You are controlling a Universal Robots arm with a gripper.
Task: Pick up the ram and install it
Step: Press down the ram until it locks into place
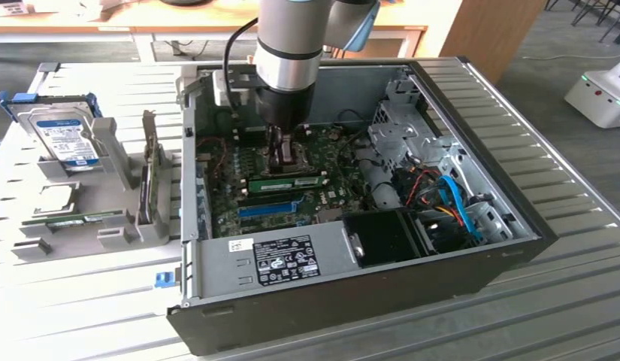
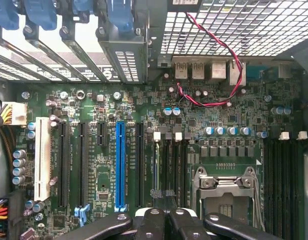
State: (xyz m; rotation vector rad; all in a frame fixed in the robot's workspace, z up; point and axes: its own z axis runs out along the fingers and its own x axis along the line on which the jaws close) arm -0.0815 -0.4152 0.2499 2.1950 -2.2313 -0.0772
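Slatted table (image 1: 570,263), computer case (image 1: 370,293) (open), holder (image 1: 89,188)

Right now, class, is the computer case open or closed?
Open: the computer case has no side cover, so its motherboard is exposed and the arm reaches inside.

The exterior view looks down at a slant from well above, taking in the whole open computer case (image 1: 360,188), the arm entering from 12 o'clock. The wrist view looks straight down, close, onto the motherboard (image 2: 194,125). Both share its blue slot (image 1: 267,209) (image 2: 120,165).
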